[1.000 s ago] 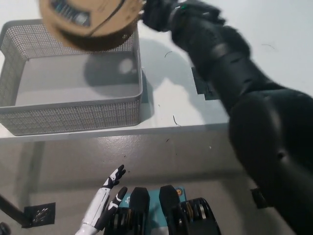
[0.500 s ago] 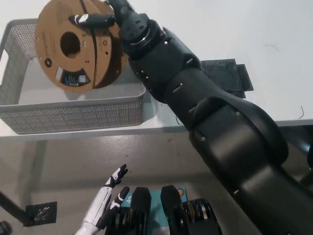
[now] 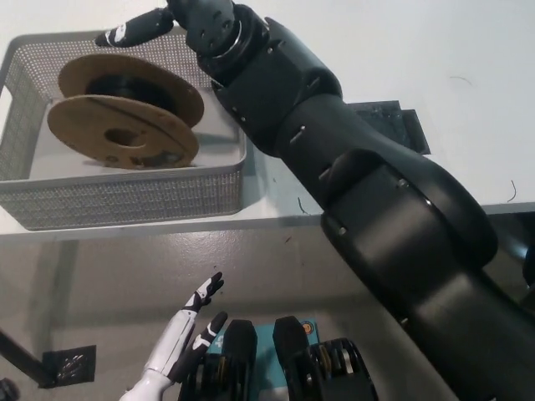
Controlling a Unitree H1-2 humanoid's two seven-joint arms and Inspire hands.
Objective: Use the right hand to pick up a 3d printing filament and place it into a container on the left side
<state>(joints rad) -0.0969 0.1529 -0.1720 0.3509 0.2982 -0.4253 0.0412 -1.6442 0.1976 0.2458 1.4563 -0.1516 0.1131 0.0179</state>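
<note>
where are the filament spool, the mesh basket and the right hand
filament spool (image 3: 125,138), head view, upper cardboard flange
mesh basket (image 3: 125,202), head view, near wall
right hand (image 3: 180,18), head view, middle of the hand

You see a white table (image 3: 468,50). A grey mesh basket (image 3: 125,200) sits at its front left edge, and a dark flat mat (image 3: 393,125) lies near the front edge, right of the basket.

The container (image 3: 125,200) is made of fine grey metal mesh, matt. The filament spool (image 3: 125,113) is formed of brown cardboard flanges, with glossy black filament wound between. The right hand (image 3: 180,21) is cased in smooth black plastic, the table (image 3: 468,92) finished matt white.
</note>
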